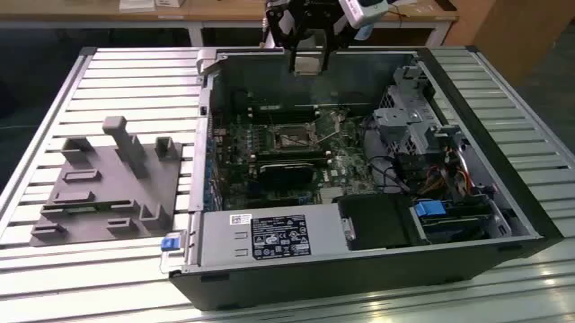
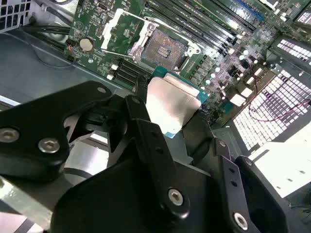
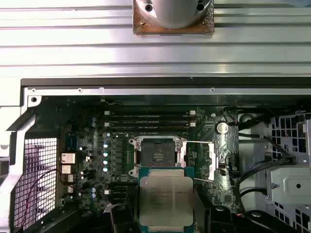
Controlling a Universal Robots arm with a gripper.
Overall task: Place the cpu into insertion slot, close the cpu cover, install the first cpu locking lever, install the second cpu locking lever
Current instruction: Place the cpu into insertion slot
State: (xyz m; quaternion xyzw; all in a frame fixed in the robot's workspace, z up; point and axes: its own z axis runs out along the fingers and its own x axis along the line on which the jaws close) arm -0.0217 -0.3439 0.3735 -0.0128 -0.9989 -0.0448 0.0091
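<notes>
The cpu [image 1: 308,64], a flat square chip with a silver-grey top, hangs above the motherboard in the open computer case, and my gripper [image 1: 308,62] is shut on it. In both wrist views the black fingers clamp the cpu [image 2: 170,104] [image 3: 167,199] by two opposite edges. The insertion slot [image 3: 156,155] [image 2: 167,48] [image 1: 292,140] lies bare on the green motherboard, its dark centre showing. The cpu cover [image 3: 200,160] [image 2: 124,29] is swung open beside the slot, away from the dark centre. The chip is well above the slot and not touching the board.
Long black memory slots [image 3: 150,121] run beside the slot. A silver drive cage [image 1: 404,121] and cables fill the case at the exterior view's right, with a power supply [image 1: 256,235] in front. A grey fixture block [image 1: 108,182] sits on the slatted table [image 1: 530,134] at the exterior view's left.
</notes>
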